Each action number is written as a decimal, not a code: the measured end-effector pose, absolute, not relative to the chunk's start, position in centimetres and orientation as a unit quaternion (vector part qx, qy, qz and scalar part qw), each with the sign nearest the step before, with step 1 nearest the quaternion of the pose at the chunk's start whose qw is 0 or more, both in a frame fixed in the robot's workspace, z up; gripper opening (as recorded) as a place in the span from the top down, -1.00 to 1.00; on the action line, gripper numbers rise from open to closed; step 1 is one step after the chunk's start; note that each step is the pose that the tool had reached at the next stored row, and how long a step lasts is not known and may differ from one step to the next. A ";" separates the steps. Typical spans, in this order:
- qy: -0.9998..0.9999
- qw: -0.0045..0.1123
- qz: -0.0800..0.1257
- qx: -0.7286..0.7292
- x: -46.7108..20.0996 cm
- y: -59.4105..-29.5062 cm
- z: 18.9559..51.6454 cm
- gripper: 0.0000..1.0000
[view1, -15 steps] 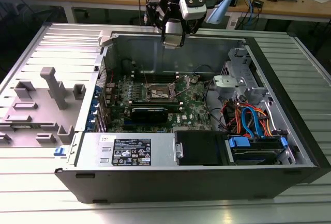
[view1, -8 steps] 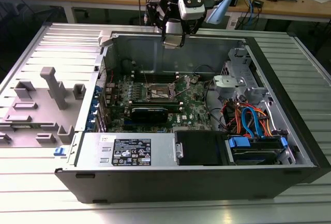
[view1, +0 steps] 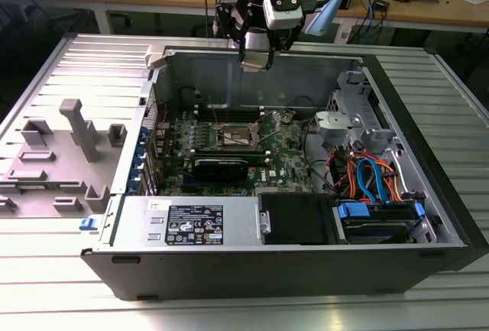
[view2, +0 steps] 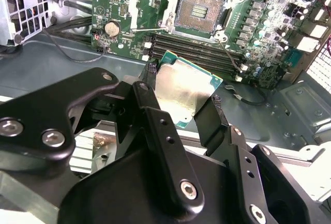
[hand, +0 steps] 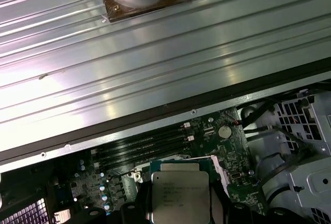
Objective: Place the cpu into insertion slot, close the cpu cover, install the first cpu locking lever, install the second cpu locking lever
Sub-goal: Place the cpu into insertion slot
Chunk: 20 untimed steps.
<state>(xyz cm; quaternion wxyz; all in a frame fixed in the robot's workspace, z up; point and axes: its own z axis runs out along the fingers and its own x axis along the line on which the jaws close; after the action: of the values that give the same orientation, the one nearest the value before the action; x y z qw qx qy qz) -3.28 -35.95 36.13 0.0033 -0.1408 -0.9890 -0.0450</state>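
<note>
The gripper [view1: 256,60] hangs at the top centre of the exterior view, over the far wall of the open computer case [view1: 199,79]. In the second wrist view its fingers [view2: 150,105] are pinching the cpu [view2: 183,89] by its edges, silvery top up. The insertion slot [view2: 199,9] sits bare on the green board, mid-frame in the exterior view and well apart from the chip. The cpu cover [view2: 134,6] looks swung open beside it. My read is that nothing is seated yet, so placing, cover and both levers are all left.

cpu [view2: 184,85] edges finger-hidden, end effector [view2: 182,95] body cropped
</note>
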 end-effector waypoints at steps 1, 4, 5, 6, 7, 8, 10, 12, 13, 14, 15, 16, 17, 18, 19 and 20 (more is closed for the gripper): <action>-0.989 0.003 -0.045 -0.141 -3.3 -36.0 36.1 -0.09; -0.989 0.003 -0.045 -0.142 -3.3 -36.0 36.1 -0.09; -0.989 0.003 -0.045 -0.143 -3.3 -36.0 36.1 -0.09; -0.989 0.003 -0.045 -0.143 -3.3 -36.0 36.1 -0.09; -0.988 0.003 -0.045 -0.146 -3.3 -36.0 36.1 -0.09; -0.988 0.003 -0.045 -0.149 -3.3 -36.0 36.1 -0.09; -0.986 0.002 -0.045 -0.161 -3.3 -36.0 36.1 -0.09; -0.984 0.002 -0.045 -0.170 -3.3 -36.0 36.1 -0.09; -0.984 0.002 -0.045 -0.174 -3.3 -36.1 36.1 -0.09; -0.983 0.002 -0.045 -0.179 -3.3 -36.1 36.0 -0.09; -0.983 0.002 -0.045 -0.180 -3.3 -36.1 36.0 -0.09; -0.982 0.002 -0.045 -0.181 -3.3 -36.1 36.0 -0.09; -0.982 0.001 -0.045 -0.181 -3.3 -36.1 36.0 -0.09; -0.982 0.001 -0.045 -0.182 -3.3 -36.1 36.0 -0.09; -0.982 0.001 -0.045 -0.182 -3.3 -36.1 36.0 -0.09; -0.982 0.001 -0.045 -0.182 -3.3 -36.1 36.0 -0.09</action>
<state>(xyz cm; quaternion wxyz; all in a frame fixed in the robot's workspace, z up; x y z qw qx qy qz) -3.28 -36.07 36.04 0.0015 -0.1818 -0.9823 -0.0450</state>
